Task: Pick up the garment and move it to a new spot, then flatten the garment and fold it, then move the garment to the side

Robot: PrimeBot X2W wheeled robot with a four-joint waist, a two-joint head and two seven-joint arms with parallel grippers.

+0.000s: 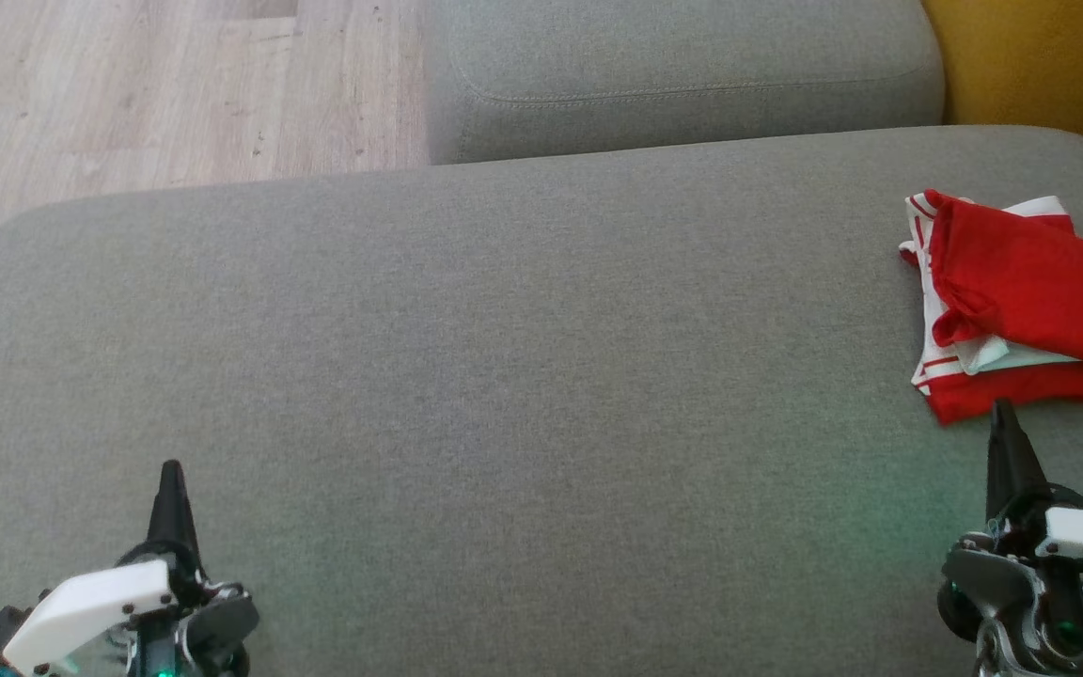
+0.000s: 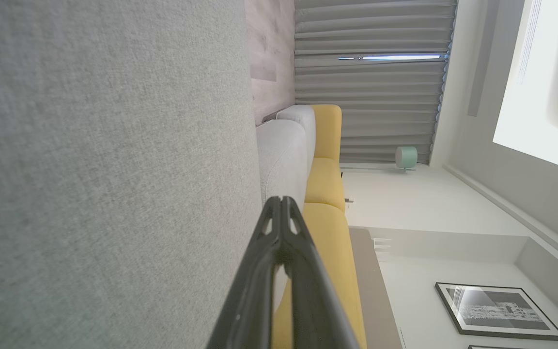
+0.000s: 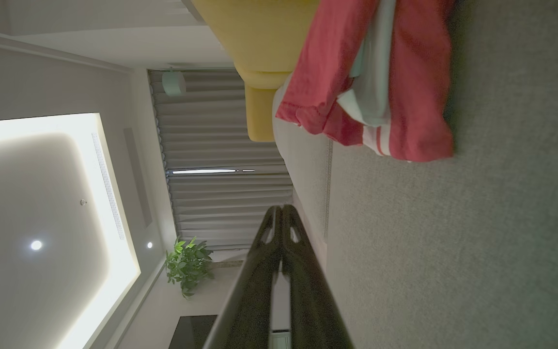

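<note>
Both grippers are sitting at the bottom of the head view, closest to the camera, with their dark fingers pointing up the frame over a wide grey cushion (image 1: 504,329). The left gripper (image 1: 170,467) is hovering over the lower left part of that cushion with its two fingers pressed together to a single point and nothing between them; the left wrist view is showing the same clenched tips (image 2: 283,201) against grey fabric and a yellow sofa (image 2: 327,184). The right gripper (image 1: 1002,409) is standing at the lower right, its fingers likewise pressed together and gripping nothing, as the right wrist view is confirming (image 3: 281,209). The garment (image 1: 1021,282), red with white stripes, is lying in a folded bundle at the right side of the grey cushion, with its far right part running past the frame edge. The right gripper's tip is pointing at the garment's near edge, and the right wrist view is showing bare grey fabric between the tips and the garment (image 3: 405,97). A second grey cushion (image 1: 692,75) is lying beyond the first, and a wooden floor (image 1: 128,85) is showing at the upper left.
</note>
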